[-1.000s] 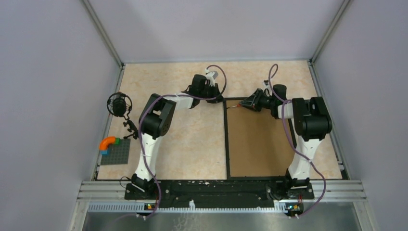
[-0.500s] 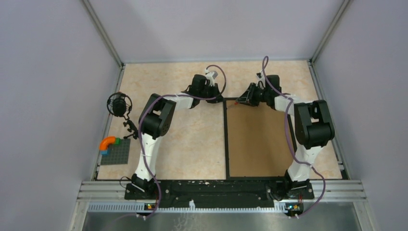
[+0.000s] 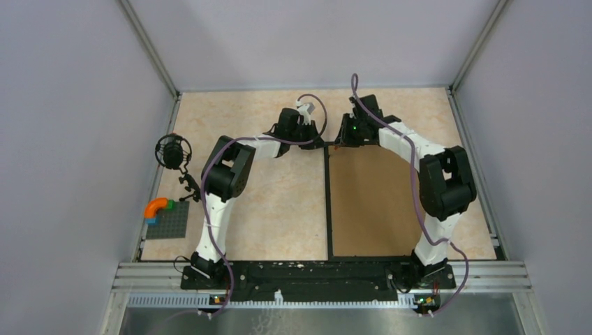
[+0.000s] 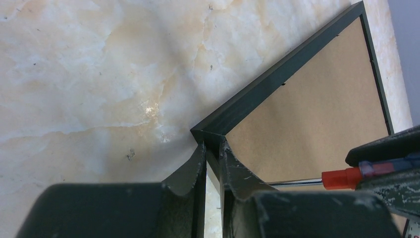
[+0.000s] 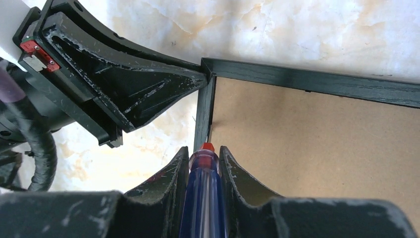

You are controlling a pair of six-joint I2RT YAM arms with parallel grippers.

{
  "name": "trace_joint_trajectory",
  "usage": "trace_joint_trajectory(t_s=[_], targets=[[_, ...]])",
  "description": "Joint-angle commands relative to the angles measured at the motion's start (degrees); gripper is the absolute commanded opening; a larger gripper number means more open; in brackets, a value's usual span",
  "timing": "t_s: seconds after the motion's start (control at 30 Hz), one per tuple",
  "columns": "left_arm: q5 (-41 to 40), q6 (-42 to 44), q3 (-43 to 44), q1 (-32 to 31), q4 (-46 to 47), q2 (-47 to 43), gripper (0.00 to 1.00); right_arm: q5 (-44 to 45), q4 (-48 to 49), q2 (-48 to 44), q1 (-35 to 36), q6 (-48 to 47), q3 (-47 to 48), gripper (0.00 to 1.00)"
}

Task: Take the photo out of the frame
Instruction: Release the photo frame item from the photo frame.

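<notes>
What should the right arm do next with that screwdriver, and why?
Probably ease the screwdriver tip down into the seam between the backing board and the side rail of the frame, then lever gently. The frame lies back-up, the left gripper pins its corner, and the right gripper holds the tool aimed right at that inner edge.

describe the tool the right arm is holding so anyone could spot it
Find the big black frame lying back-up on the right. At its far-left corner the right gripper clamps a screwdriver: the only thing with a clear blue handle and red collar.
</notes>
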Motion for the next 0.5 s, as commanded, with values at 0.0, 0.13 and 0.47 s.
trace_joint_trajectory(t_s=[0.0, 0.13, 0.47], targets=[[-1.27, -0.33, -3.47, -4.14, -9.86, 5.49, 0.15, -7.55, -8.07, 2.95, 9.39, 3.50, 3.84, 0.00], [-1.44, -1.14, -3.20, -4.21, -9.59, 5.70, 0.15, -5.37, -9.01, 2.82, 12.86, 3.62, 5.12, 0.00], [-3.04, -2.43, -2.05, -4.42, -10.38, 6.20, 0.15, 1.80, -9.21, 5.10, 17.79, 0.92, 7.14, 0.00]])
